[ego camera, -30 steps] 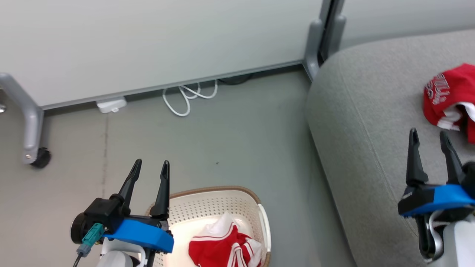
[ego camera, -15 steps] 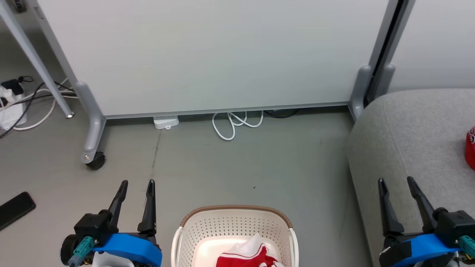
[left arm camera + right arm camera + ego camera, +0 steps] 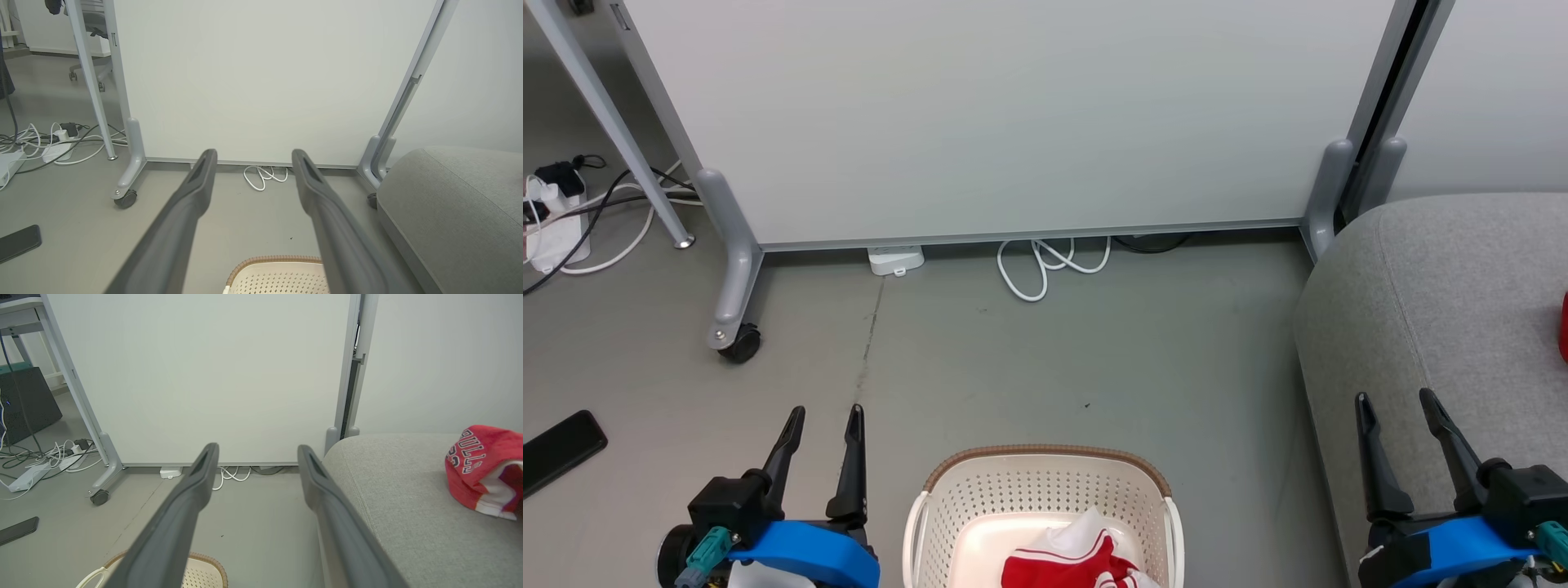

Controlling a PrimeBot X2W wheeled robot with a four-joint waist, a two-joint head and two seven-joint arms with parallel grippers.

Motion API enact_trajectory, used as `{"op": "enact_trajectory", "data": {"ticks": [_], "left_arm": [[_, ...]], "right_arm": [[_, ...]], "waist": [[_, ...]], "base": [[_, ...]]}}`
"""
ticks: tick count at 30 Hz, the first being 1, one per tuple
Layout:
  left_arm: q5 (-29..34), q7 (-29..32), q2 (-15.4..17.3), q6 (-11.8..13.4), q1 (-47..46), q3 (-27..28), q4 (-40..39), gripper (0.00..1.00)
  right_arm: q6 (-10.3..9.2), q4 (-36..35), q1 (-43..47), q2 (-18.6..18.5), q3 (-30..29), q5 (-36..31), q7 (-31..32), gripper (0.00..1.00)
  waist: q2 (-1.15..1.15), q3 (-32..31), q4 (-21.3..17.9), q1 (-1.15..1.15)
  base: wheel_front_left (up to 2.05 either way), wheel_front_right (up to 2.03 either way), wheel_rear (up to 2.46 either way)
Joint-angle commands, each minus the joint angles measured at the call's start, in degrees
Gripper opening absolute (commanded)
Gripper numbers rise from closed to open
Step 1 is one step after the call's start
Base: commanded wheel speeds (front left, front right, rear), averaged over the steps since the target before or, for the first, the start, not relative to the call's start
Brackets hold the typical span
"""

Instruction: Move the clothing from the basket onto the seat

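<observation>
The cream basket stands on the floor at the bottom centre, with red-and-white striped clothing lying inside. My left gripper hovers open and empty just left of the basket. My right gripper is open and empty over the front edge of the grey seat. More red clothing with white lettering lies on the seat to the right. In the left wrist view the basket's rim shows below my left gripper. My right gripper points at the white panel.
A white partition panel on grey wheeled legs stands behind the basket. A coiled white cable lies at its foot. A power strip with cords is far left, and a black phone lies on the floor.
The head camera has swung left, so the basket now sits at centre and the seat at the right edge. Both grippers stay open and empty.
</observation>
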Motion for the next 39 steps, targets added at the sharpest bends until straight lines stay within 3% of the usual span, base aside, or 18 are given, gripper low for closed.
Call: {"op": "enact_trajectory", "data": {"ticks": [1, 9, 15, 30, 39], "left_arm": [[0.0, -0.2, 0.2, -0.1, -0.6, -0.2, 0.0, 1.0], [-0.5, -0.2, 0.6, -0.1, -2.0, -1.5, 0.5, 1.0], [-1.8, -0.2, 1.8, -0.1, -5.3, -5.5, 4.2, 1.0], [-9.8, 1.7, 4.9, -0.1, -24.2, -26.6, 22.6, 1.0], [-12.5, 3.0, 8.1, -0.1, -32.9, -40.1, 27.5, 1.0]], "right_arm": [[0.03, -0.5, -0.2, -0.1, 0.1, -0.2, 0.0, 1.0], [0.03, -1.1, -1.5, -0.1, 0.6, 0.0, -0.3, 1.0], [0.03, -2.4, -3.7, -0.1, 2.3, 0.4, -0.5, 1.0], [0.03, -4.6, -12.9, -0.1, 7.0, 1.6, -3.0, 1.0], [0.03, -5.5, -16.1, 0.0, 9.7, 4.5, -5.0, 1.0]], "waist": [[0.0, 0.4, -0.2, 0.0], [0.0, 2.6, -1.3, 0.0], [0.0, 8.1, -3.5, 0.0], [0.0, 30.6, -13.5, 0.0], [0.0, 41.3, -18.3, 0.0]], "base": [[0.0, 0.0, 0.0], [0.0, 0.0, 0.0], [0.0, 0.0, 0.0], [0.0, 0.0, 0.0], [0.0, 0.0, 0.0]]}}
